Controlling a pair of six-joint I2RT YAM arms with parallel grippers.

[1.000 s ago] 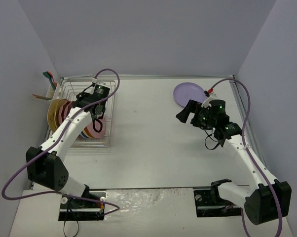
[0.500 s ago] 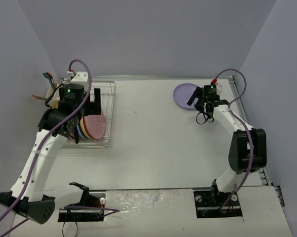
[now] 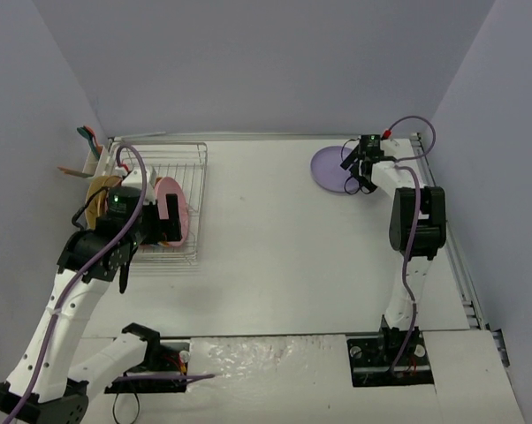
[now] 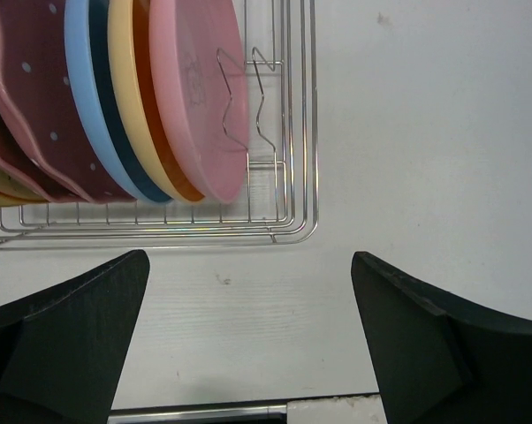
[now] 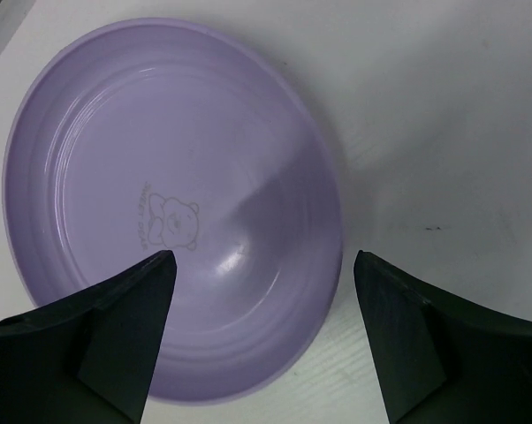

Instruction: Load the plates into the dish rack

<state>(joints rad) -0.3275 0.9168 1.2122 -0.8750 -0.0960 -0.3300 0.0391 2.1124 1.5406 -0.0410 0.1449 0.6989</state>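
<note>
Pale walls (image 3: 248, 62) enclose a white table (image 3: 284, 256); utensils (image 3: 87, 138) stand at its far-left corner.

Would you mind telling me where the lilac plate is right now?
In the top external view, the lilac plate lies on the table at the far right, far from the dish rack on the left; the open right gripper hovers over it.

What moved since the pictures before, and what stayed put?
The right claw reached farther back and now hovers open over the flat round lilac plate, not gripping it. The left claw swung round and is open by the near edge of the silver wire dish rack. The lilac plate and the racked plates stayed put.
</note>
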